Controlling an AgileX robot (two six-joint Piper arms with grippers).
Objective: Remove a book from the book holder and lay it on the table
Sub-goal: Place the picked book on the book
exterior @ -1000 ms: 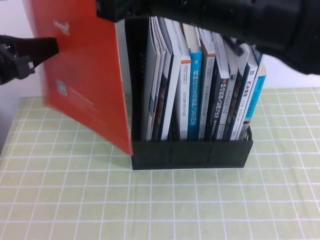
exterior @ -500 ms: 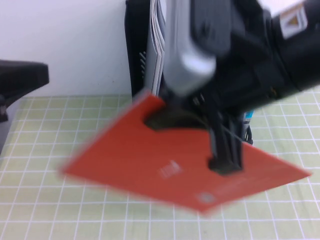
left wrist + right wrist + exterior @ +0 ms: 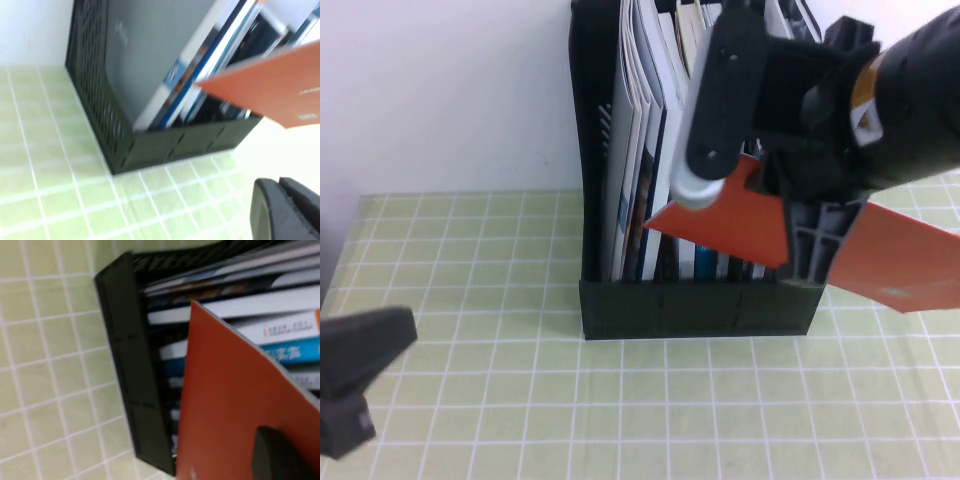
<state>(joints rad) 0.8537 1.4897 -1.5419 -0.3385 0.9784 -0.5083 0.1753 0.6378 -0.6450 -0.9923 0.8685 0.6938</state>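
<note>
The book (image 3: 905, 258) shows its orange-red cover and hangs tilted in the air in front of the right half of the book holder (image 3: 700, 308). My right gripper (image 3: 812, 262) is shut on it from above, and one dark finger (image 3: 280, 456) lies on the cover (image 3: 225, 400). The holder's low front wall (image 3: 135, 380) stands on the pale green checked table (image 3: 620, 400). My left gripper (image 3: 360, 372) hovers high over the table at the front left, away from the holder, its fingers (image 3: 285, 210) pressed together with nothing in them. From there the book (image 3: 270, 90) appears above the holder (image 3: 175, 147).
Several other books (image 3: 640, 150) stand upright in the holder, white and blue spines among them. A white wall (image 3: 450, 90) rises right behind it. The table's left edge (image 3: 338, 260) runs close to the left arm.
The right gripper has swung the book from the holder's left side, across its front, over to the right. The left gripper dropped from the upper left to the front left.
</note>
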